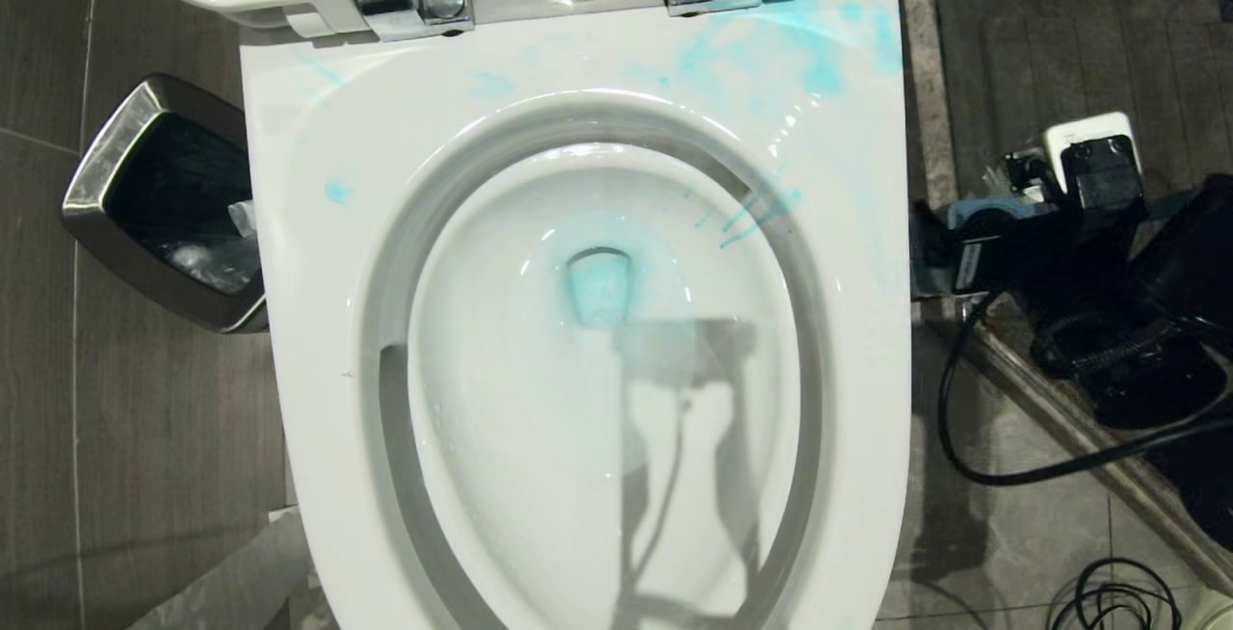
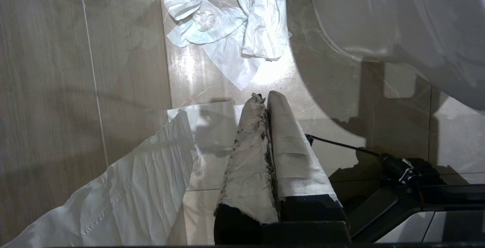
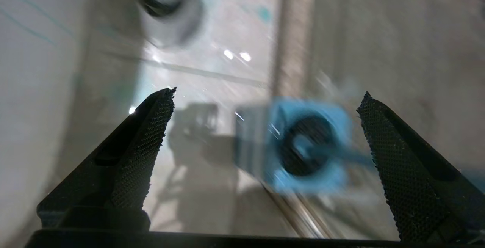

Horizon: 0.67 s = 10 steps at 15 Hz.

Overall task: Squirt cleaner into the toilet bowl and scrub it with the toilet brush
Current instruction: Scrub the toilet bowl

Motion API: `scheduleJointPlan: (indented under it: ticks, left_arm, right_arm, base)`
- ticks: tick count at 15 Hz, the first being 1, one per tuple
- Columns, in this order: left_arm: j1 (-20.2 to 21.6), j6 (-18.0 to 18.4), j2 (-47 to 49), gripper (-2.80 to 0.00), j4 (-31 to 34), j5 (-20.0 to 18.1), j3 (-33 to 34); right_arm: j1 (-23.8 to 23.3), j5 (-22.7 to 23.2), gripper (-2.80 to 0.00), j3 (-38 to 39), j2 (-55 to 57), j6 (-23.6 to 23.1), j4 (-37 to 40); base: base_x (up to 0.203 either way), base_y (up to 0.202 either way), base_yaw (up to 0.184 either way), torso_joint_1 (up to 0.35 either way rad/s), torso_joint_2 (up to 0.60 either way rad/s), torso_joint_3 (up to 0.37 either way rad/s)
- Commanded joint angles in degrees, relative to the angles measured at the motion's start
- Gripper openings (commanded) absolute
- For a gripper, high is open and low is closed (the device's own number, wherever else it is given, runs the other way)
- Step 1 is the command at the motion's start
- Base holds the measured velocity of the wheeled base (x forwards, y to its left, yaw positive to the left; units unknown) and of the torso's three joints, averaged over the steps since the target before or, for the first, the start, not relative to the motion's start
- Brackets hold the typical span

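Note:
The white toilet bowl [image 1: 501, 418] stands open below the head view, with blue cleaner pooled at its drain [image 1: 599, 283] and smeared over the seat [image 1: 819, 62]. The toilet brush sits in a blue square holder [image 3: 307, 145] on the floor right of the toilet, its blue handle [image 3: 352, 157] sticking out; in the head view the holder [image 1: 973, 213] is partly hidden by my right arm [image 1: 1098, 187]. My right gripper [image 3: 269, 92] hangs open over the holder, holding nothing. My left gripper [image 2: 265, 98], its fingers wrapped in white tape, is shut and empty, pointing at the floor.
A steel trash bin [image 1: 164, 206] stands left of the toilet. Black cables [image 1: 1011, 476] run over the floor and a raised sill on the right. Crumpled tissue [image 2: 227, 32] and a paper sheet [image 2: 132, 187] lie on the tiles by the toilet base [image 2: 398, 13].

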Motion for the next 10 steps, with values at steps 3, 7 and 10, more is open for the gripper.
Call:
scheduleJointPlan:
  ticks: [3,7,10]
  left_arm:
    - [0.1,0.0,0.0,-2.8,0.0,0.0,0.0]
    - [0.0,0.0,0.0,-2.8,0.0,0.0,0.1]
    - [0.1,0.0,0.0,-2.8,0.0,0.0,0.0]
  right_arm:
    - [-3.0,-0.8,0.0,9.8,-7.8,3.1,-0.5]
    - [-3.1,-0.3,0.0,15.9,-12.5,6.5,0.0]
    - [-3.0,-0.3,0.0,16.2,-15.1,8.7,2.7]
  base:
    - [0.0,0.0,0.0,0.0,0.0,0.0]
    - [0.0,0.0,0.0,0.0,0.0,0.0]
    - [0.0,0.0,0.0,0.0,0.0,0.0]
